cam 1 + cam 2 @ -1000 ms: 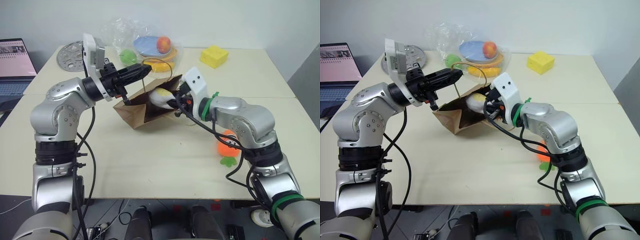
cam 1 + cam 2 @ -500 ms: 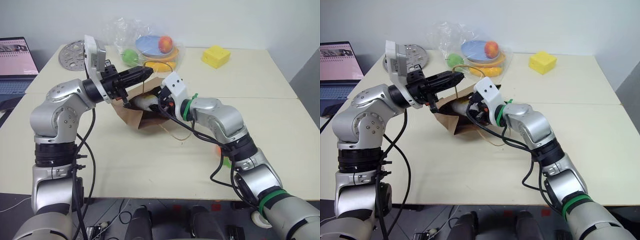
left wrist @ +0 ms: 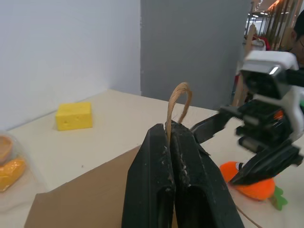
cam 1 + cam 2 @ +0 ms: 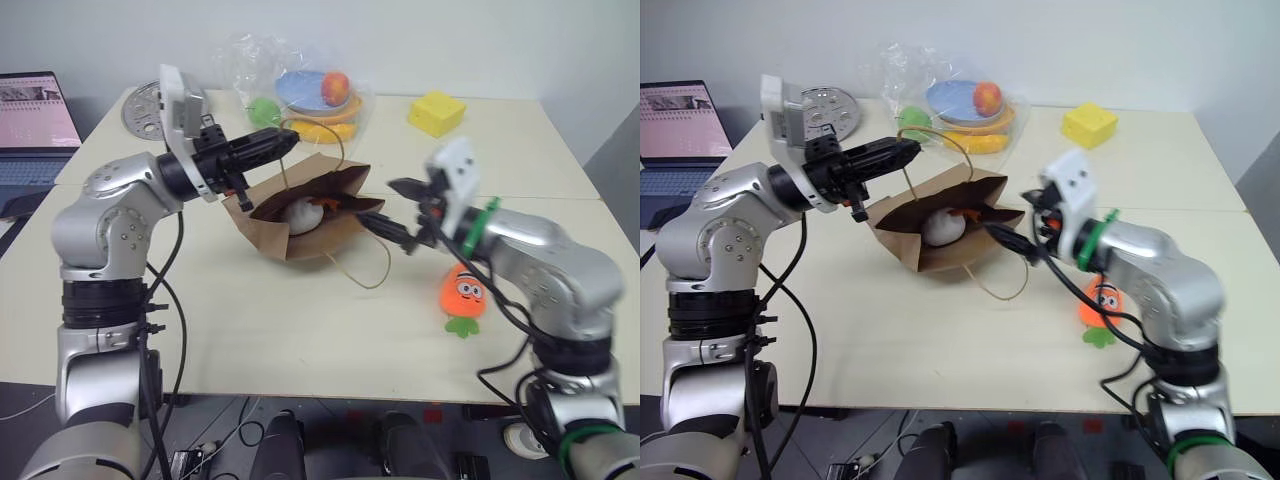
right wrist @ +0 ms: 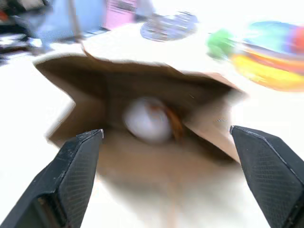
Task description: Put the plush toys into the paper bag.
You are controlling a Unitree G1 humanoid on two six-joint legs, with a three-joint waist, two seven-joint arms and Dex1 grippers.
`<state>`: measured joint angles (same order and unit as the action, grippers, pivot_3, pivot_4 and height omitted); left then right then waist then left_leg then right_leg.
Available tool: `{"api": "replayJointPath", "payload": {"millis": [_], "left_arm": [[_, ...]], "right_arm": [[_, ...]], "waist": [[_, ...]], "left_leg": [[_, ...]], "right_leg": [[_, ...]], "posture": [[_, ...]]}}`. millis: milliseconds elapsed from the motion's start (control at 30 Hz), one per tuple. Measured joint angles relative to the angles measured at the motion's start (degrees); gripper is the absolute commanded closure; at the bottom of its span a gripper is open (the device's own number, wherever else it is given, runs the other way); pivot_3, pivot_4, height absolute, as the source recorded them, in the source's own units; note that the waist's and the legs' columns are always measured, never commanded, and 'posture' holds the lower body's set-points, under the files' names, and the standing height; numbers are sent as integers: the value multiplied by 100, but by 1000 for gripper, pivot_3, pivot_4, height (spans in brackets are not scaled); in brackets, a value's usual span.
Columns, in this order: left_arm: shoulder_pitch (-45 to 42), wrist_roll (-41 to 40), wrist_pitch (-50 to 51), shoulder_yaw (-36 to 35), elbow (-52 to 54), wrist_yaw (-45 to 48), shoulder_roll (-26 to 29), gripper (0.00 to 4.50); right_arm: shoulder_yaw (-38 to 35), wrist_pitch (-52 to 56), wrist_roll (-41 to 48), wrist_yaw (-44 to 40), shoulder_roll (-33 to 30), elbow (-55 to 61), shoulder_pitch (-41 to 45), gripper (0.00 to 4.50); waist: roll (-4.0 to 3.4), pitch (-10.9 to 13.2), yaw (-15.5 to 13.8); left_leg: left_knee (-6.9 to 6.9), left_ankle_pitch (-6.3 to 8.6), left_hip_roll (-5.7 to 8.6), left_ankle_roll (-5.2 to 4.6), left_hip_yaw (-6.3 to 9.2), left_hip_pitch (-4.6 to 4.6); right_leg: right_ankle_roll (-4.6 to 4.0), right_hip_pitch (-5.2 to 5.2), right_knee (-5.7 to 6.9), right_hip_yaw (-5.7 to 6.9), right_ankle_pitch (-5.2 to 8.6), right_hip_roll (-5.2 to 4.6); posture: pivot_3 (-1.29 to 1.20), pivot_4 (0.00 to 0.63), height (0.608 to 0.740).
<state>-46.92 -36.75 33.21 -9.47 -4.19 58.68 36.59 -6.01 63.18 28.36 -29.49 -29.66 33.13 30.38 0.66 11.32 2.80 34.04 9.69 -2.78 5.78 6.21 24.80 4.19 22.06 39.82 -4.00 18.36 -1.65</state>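
Pale beige counter (image 4: pixel 250 340) runs up to a plain white wall, with a laptop (image 4: pixel 35 115) off its left edge. Lying on its side near the middle is the brown paper bag (image 4: pixel 300 215), mouth turned toward the robot's right. Inside it rests the white egg plush (image 4: pixel 302 214), its orange-brown feet toward the opening. The left gripper (image 4: pixel 272 143) hangs above the bag's upper edge, its jaws pinched shut on one twine handle (image 3: pixel 178 102), which loops up out of the fingertips. The other twine handle (image 4: pixel 368 270) trails loose on the counter in front of the bag. The right gripper (image 4: pixel 390 207) sits just outside the bag's mouth, jaws spread wide and holding nothing. The orange carrot plush (image 4: pixel 463 293) lies on the counter beside the right forearm, apart from the bag. Farther back are a clear plastic bag of fruit with a blue plate (image 4: pixel 300 90), a yellow cheese-like block (image 4: pixel 437 112) and a round metal disc (image 4: pixel 145 105).
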Motion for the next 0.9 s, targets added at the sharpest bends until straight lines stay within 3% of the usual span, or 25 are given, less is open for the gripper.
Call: {"api": "replayJointPath", "payload": {"millis": [100, 267, 567, 667, 900], "left_arm": [[11, -1, -32, 0, -23, 66, 19, 4500], [-2, 11, -120, 6, -143, 104, 24, 4500], [-5, 39, -139, 23, -228, 197, 12, 4500], [-5, 41, -139, 23, -228, 195, 12, 4500], [-4, 41, -128, 23, -211, 190, 12, 4500]], "right_arm": [[-394, 317, -77, 268, -430, 676, -1279, 13], [-857, 1062, -381, 1114, -70, 1515, -2843, 13], [-211, 771, -899, 1822, 371, 1484, -3331, 13], [-193, 565, -953, 1832, 388, 1333, -3258, 581], [-223, 400, -967, 1761, 262, 1292, -3201, 2992]], "waist": [[1, 0, -2], [0, 0, 45], [1, -1, 46], [1, -1, 45], [1, -1, 42]], "left_leg": [[0, 0, 0, 0, 0, -1], [5, 0, 0, 0, -5, -4], [11, -9, 1, -12, -7, -7], [10, -9, 0, -12, -6, -7], [10, -9, 1, -12, -5, -6]], "right_leg": [[0, -1, 1, 0, 1, 1], [0, -1, 7, -8, 1, 1], [2, -5, 4, -9, 2, 1], [1, -5, 4, -9, 1, 1], [1, -5, 5, -9, 1, 1]], "posture": [[0, 150, 740], [0, 150, 740], [0, 150, 740], [0, 150, 740], [0, 150, 740]]}}
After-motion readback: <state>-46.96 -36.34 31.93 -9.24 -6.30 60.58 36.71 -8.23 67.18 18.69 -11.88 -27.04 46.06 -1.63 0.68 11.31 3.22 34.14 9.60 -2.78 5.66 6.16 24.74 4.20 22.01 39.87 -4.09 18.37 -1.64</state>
